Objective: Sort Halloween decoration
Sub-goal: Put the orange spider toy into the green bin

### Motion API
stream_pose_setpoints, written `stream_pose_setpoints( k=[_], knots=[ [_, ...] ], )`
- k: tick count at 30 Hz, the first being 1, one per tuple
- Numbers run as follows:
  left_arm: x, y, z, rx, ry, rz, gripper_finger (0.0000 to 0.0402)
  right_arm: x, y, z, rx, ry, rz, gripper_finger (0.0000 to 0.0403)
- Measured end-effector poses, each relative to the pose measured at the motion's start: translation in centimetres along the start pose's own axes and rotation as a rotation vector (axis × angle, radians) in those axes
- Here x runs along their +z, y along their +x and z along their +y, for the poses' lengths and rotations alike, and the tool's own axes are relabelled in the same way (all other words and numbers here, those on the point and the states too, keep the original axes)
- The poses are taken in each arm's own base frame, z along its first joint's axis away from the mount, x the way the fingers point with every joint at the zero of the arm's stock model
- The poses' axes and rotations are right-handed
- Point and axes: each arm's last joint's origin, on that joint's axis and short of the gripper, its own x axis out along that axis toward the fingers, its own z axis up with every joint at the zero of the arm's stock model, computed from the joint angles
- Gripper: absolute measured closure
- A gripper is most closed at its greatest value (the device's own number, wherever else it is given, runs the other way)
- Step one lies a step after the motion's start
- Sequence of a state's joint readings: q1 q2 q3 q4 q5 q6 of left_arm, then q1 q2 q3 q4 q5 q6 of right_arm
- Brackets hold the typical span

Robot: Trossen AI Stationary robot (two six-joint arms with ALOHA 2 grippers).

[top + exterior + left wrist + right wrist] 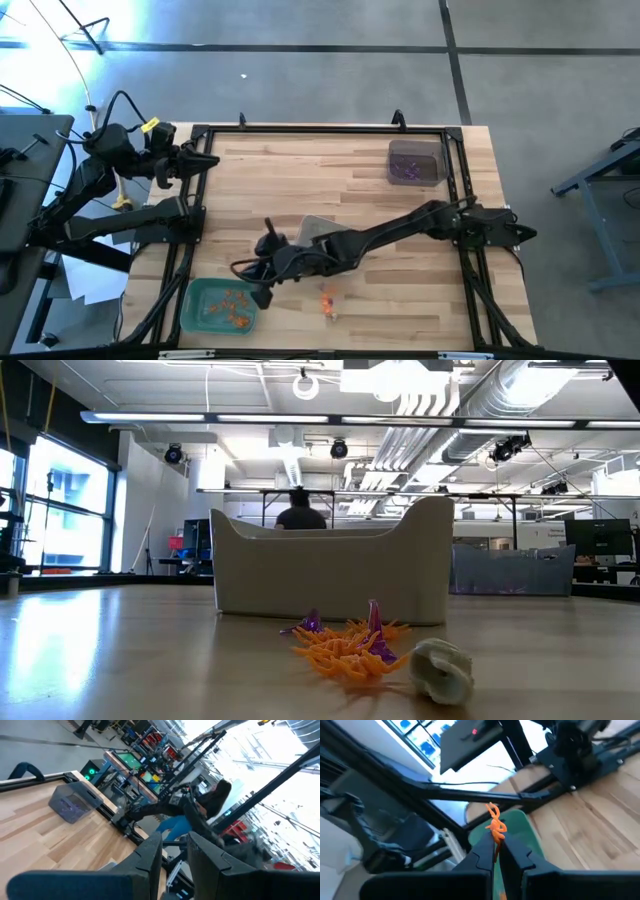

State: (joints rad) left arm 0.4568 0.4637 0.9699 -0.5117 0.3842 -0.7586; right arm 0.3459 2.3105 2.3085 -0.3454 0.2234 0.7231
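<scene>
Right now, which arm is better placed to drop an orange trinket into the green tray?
The right arm: the right gripper is shut on an orange trinket beside the green tray. The left gripper waits far from it.

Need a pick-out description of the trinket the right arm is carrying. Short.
Start at the green tray on the table's near-left corner in the high view. The right pincer hangs above its right edge, shut on an orange trinket. It is spiky and is the only one off the table, unlike the loose pile on the wood further right.
</scene>
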Motion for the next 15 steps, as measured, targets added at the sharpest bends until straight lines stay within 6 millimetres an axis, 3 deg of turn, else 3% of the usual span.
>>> stream_pose_setpoints(
  k=[9, 15],
  knots=[
    [0.0, 0.0, 0.0, 0.007, -0.005, -0.008, 0.0326, -3.8, 4.5, -2.9, -0.004, 0.102, 0.097, 0.0396],
    [0.0, 0.0, 0.0, 0.007, -0.020, -0.008, 0.0326, -5.8, 6.2, -3.4, 0.077, 0.170, 0.155, 0.0396]
  ],
)
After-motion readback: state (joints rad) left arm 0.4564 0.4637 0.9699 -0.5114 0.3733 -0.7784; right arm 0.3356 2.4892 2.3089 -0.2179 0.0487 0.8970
